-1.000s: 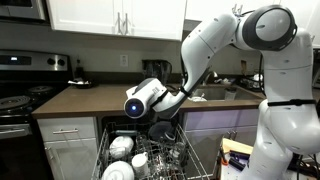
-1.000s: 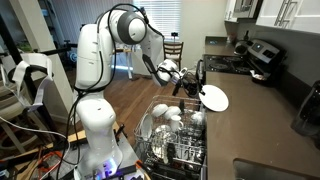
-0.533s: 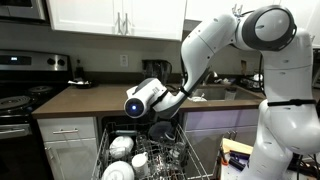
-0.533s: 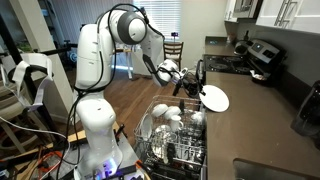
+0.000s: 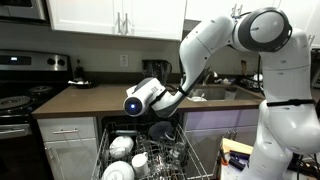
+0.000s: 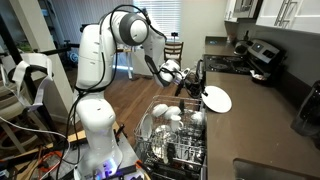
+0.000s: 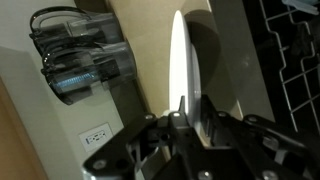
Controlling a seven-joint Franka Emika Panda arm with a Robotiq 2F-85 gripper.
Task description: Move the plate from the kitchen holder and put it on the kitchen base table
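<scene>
The gripper (image 7: 186, 114) pinches the white plate (image 6: 215, 99) by its rim, a sound hold for something stiff, slick and probably breakable.

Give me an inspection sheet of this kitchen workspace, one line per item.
Surface: long flat brown countertop; the plate is not yet on it.
Job's things: round white plate held upright, lifted beside the pale grey wire dishwasher rack, at the counter's edge.
Clutter: white bowls and cups stand in the rack.
Grippers: gripper shut on the plate's rim.
Cables: loose cables on the table beside the robot's base.
Surroundings: black stove, white wall cabinets, wooden chair.
</scene>
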